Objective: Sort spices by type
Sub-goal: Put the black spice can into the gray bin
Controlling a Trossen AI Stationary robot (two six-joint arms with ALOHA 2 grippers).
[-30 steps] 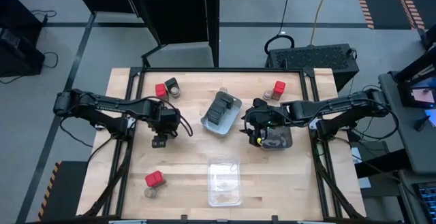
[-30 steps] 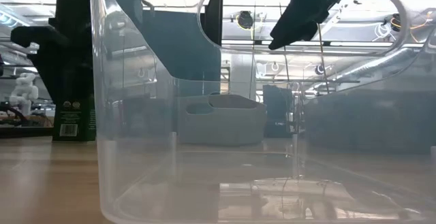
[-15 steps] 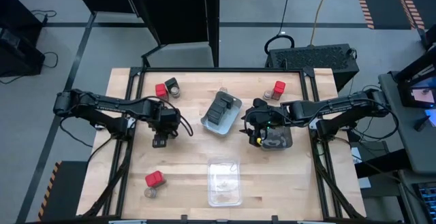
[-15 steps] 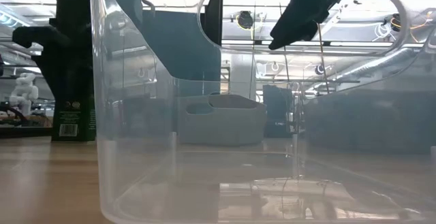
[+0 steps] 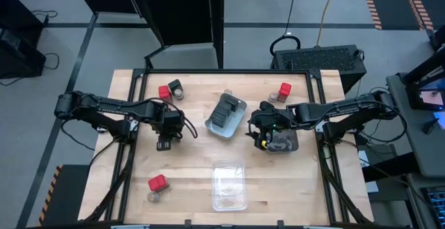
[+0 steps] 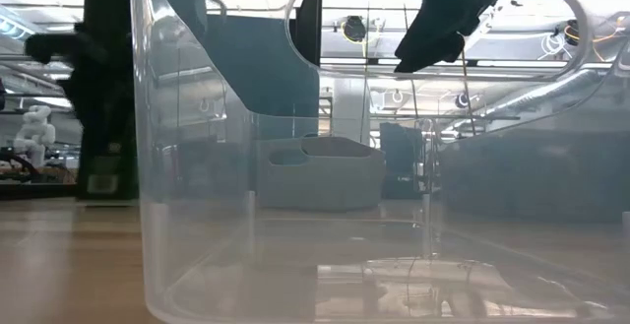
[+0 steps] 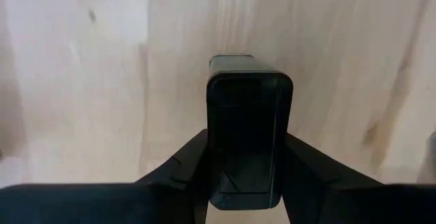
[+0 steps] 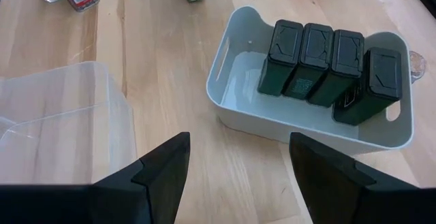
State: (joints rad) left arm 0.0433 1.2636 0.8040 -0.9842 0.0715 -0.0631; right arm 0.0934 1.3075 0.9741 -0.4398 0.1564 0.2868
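Observation:
My left gripper (image 5: 164, 137) is shut on a dark block (image 7: 248, 101) left of the table's middle. In the low view the block (image 6: 98, 166) reaches down to about the table's level; I cannot tell whether it is touching. My right gripper (image 8: 238, 183) is open and empty, in the air between the white tray (image 8: 272, 118) and the dark smoky tray (image 5: 286, 144). Several dark blocks (image 8: 327, 64) stand side by side in the white tray. A red block (image 5: 158, 182) with a round jar (image 5: 152, 195) sits near the left front. My left gripper pinches the dark block between its two fingers (image 7: 194, 163), one on each of two opposite sides at the lid end (image 7: 216, 149). The fingers come from above, pointing down. The block hangs upright below them, its lid toward the wrist.
A clear tray (image 5: 215, 187) lies at the near edge and fills the low view (image 6: 197, 216). Another red block (image 5: 164, 92) and jar (image 5: 176, 90) stand at the far left. A third pair, red block (image 5: 285, 90) and jar (image 5: 273, 97), stands at the far right.
My left gripper has shifted a little with the dark block, which shows blurred in the low view. My right gripper has stayed almost still above the table.

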